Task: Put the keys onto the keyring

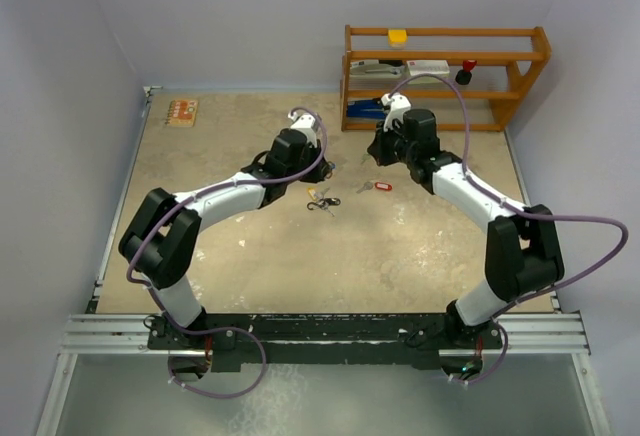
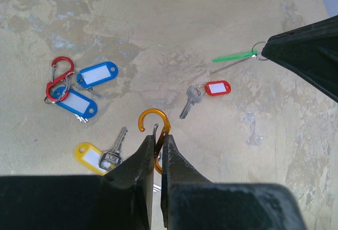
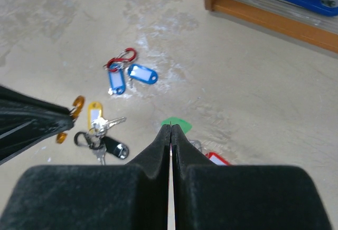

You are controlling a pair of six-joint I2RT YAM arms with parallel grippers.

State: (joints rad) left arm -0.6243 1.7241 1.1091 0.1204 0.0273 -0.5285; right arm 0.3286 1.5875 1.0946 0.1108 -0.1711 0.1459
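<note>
Mid-table, left gripper (image 2: 157, 141) has jaws shut on orange clip (image 2: 152, 118); right gripper (image 3: 170, 130) jaws shut, prob. pinching green-tag key (image 2: 232, 57) by its ring. Other keys (image 2: 191, 99) lie loose on table (image 2: 211, 8). Judged light, stiff, slick metal; best held at tag or ring.

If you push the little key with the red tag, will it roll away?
Probably not: the small silver key with the red oblong plastic tag lies flat, so it should slide. Its tag hangs on a ring, so it may flop about.
</note>
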